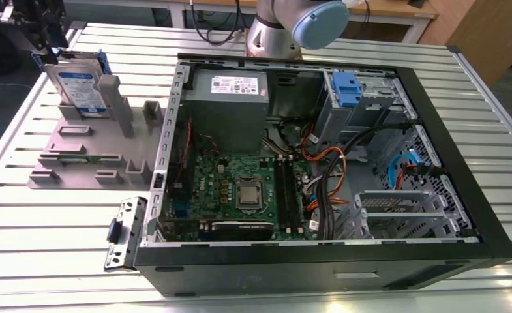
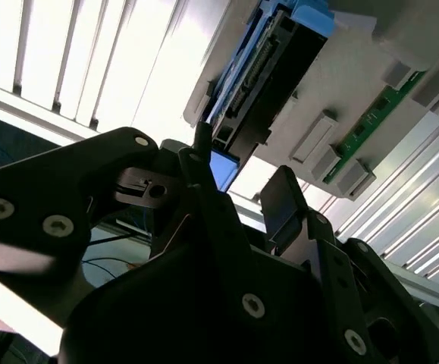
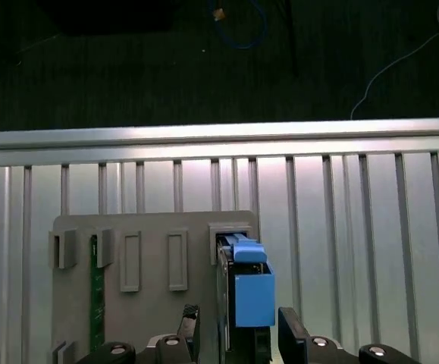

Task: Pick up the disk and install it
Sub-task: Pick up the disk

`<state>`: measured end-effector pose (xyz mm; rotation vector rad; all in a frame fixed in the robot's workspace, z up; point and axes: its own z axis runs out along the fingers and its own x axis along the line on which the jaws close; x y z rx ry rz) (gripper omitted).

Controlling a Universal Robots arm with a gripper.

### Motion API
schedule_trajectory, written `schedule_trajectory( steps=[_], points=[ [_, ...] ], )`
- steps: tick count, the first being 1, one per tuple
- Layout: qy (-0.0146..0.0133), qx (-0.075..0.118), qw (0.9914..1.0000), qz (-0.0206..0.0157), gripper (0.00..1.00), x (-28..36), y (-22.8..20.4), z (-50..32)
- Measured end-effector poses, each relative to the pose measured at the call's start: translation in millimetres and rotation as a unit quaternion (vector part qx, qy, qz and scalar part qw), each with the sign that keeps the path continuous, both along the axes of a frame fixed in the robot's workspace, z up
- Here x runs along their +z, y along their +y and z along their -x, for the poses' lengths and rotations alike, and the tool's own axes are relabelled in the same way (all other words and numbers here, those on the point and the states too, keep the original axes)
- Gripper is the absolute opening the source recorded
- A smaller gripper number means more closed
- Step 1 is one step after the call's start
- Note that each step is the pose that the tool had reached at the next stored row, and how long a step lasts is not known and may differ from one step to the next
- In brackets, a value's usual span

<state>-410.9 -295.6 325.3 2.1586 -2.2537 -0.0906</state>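
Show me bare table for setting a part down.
Free: table slats between holder, bracket and table edge; also beyond the case, on the exterior view's right. Crowded: holder with disk and pincer, case interior.

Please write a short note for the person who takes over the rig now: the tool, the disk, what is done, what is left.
The tool is open, a finger on each side of the disk, not closed on it.
Disk: upright in the grey holder on the table, at the exterior view's left of the open computer case.
Done: tool is at the disk.
Left: grasp, lift, install in the case.
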Motion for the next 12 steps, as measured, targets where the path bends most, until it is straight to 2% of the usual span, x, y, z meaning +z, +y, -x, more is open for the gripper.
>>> schedule_trajectory(
  steps=[6,12],
  points=[
    [0.0001,0.007,0.99998,0.0002,0.53,-4.3,0.0,0.2],
    [0.0001,0.009,0.99996,0.0003,0.53,-4.8,0.0,0.2]
  ],
)
